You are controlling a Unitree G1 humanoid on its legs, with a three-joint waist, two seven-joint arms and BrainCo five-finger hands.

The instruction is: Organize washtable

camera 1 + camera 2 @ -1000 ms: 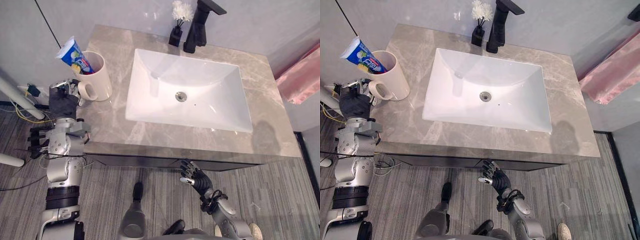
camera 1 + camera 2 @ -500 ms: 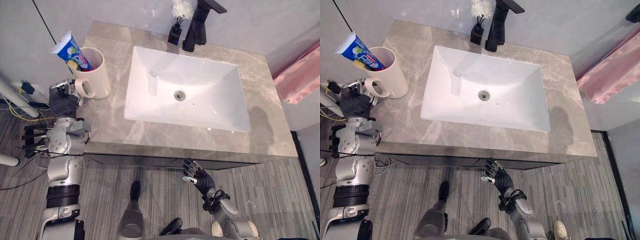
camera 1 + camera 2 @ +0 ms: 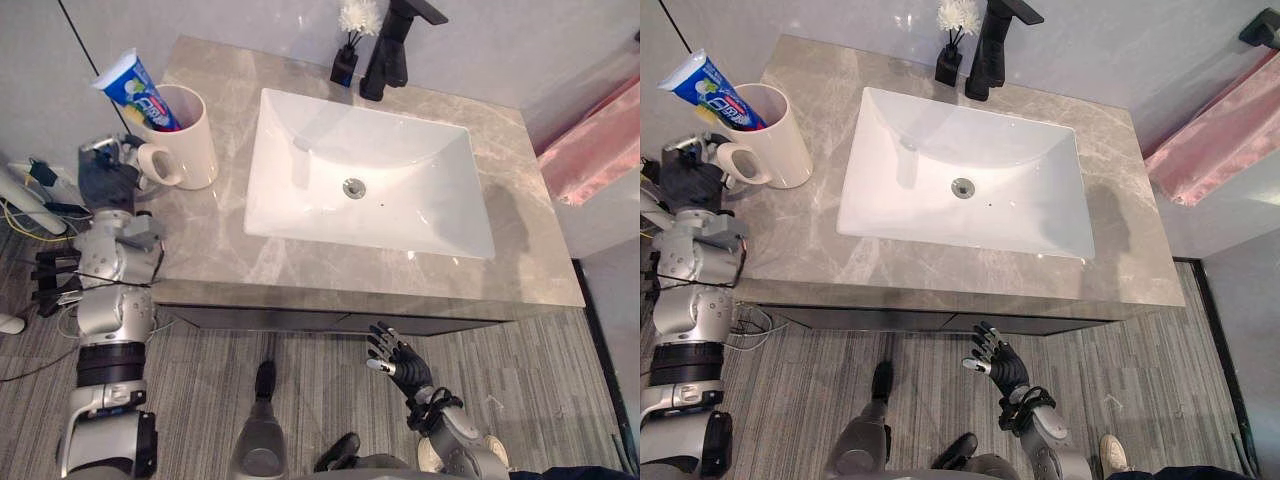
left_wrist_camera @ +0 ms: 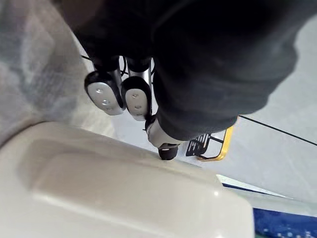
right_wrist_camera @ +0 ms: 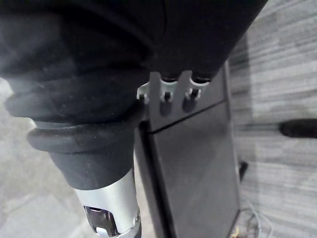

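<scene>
A cream mug [image 3: 188, 138] is seen at the left end of the grey marble countertop [image 3: 205, 235], left of the white basin [image 3: 370, 190]. A blue-and-white toothpaste tube [image 3: 134, 88] is stood slantwise in it, its print too small to be read. The left hand [image 3: 101, 175] is placed just beside the mug's handle, one fingertip [image 4: 167, 151] touching the mug; whether the handle is gripped cannot be told. The right hand [image 3: 397, 360] is held below the counter's front edge, fingers spread, empty.

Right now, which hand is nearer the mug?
Left. The left hand is beside the handle of the mug at the left end of the counter; the right hand hangs below its front edge, well away.
</scene>
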